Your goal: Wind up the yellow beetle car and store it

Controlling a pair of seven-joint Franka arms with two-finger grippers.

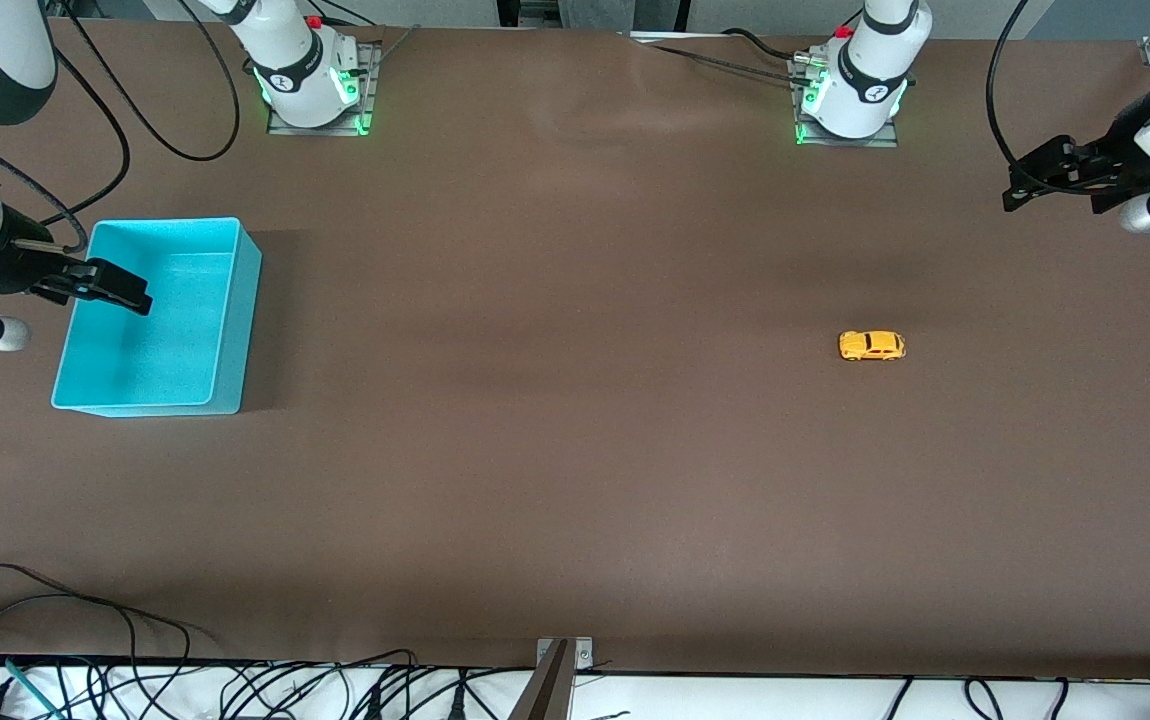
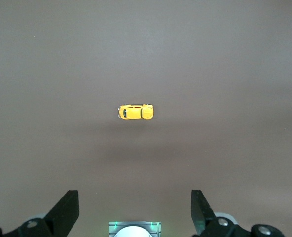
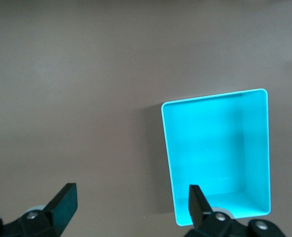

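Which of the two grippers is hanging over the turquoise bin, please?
The right gripper, at the right arm's end, hangs over the turquoise bin. The left gripper hangs over bare table, with the yellow beetle car nearby.

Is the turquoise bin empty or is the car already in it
Empty. The turquoise bin shows only its bare floor; the yellow beetle car sits on the table toward the left arm's end.

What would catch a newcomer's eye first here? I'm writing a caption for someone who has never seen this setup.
The turquoise bin stands out most, sitting empty toward the right arm's end of the brown table. Next comes the tiny yellow beetle car, alone on its wheels toward the left arm's end. The right gripper hangs open over the bin, and the left gripper hangs open above its end of the table, touching nothing.
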